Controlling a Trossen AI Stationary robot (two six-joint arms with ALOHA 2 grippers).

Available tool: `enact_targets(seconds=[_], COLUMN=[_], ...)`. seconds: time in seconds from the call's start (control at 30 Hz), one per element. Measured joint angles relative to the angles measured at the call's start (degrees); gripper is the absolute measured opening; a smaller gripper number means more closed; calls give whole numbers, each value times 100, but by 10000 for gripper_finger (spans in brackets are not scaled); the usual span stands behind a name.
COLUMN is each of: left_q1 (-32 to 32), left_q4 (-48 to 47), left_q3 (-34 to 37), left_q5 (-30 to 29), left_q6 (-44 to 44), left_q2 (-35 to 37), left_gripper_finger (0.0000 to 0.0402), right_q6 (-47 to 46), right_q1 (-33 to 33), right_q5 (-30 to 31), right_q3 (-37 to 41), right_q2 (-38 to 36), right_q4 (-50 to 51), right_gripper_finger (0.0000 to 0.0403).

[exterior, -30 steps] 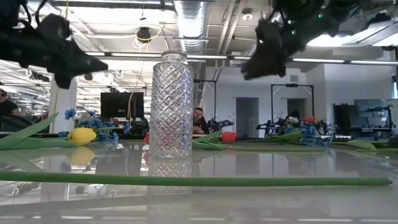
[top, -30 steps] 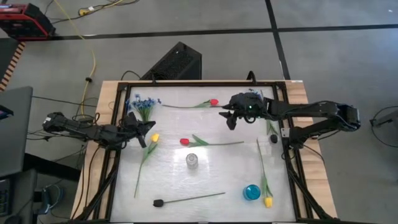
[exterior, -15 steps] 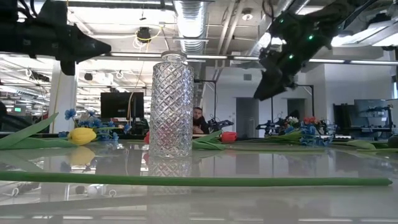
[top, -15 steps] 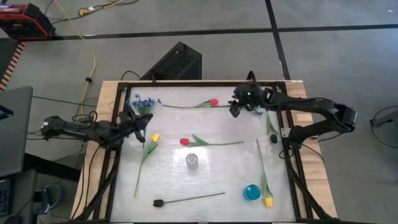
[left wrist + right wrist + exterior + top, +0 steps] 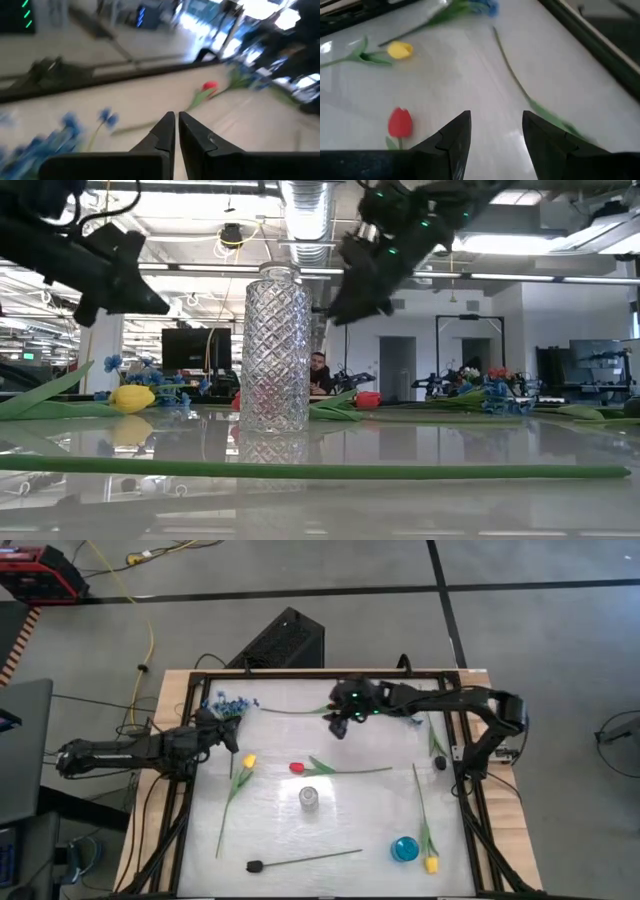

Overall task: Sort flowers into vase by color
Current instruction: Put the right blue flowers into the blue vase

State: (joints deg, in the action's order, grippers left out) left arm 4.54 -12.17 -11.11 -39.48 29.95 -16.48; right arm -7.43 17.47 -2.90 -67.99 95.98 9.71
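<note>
From table level, a cut-glass vase (image 5: 273, 348) towers at centre — overhead it is only a small clear ring (image 5: 309, 797), flanked by a blue cup (image 5: 403, 849). The right gripper (image 5: 338, 722), over the table's far right half a second ago, has swept to far centre, covering the red tulip (image 5: 210, 86) by the far edge; its fingers (image 5: 454, 136) stand parted, empty. The left gripper (image 5: 226, 732), stretched level beside the blue spray (image 5: 226, 703), has its fingers (image 5: 165, 131) nearly together on nothing. Another red tulip (image 5: 297, 767) lies mid-table, a yellow tulip (image 5: 248, 760) left of it.
</note>
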Motion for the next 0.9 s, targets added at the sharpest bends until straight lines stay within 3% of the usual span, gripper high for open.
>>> enact_targets(seconds=[0.13, 0.37, 0.57, 0.9], left_q1=[67, 65, 65, 65], left_q4=[-571, -518, -297, -297], left_q3=[-417, -534, -534, -534], left_q5=[40, 118, 22, 166], left_q6=[213, 104, 50, 27], left_q2=[-353, -893, -1255, -1394], left_gripper_finger=[48, 99, 118, 119], right_q6=[28, -639, 792, 1967], right_q1=[-98, 298, 869, 1456], right_q5=[20, 433, 498, 746], right_q3=[-559, -1029, -1029, -1007], right_q2=[312, 333, 371, 1184], right_q4=[315, 2409, 3585, 3658], right_gripper_finger=[203, 203, 203, 203])
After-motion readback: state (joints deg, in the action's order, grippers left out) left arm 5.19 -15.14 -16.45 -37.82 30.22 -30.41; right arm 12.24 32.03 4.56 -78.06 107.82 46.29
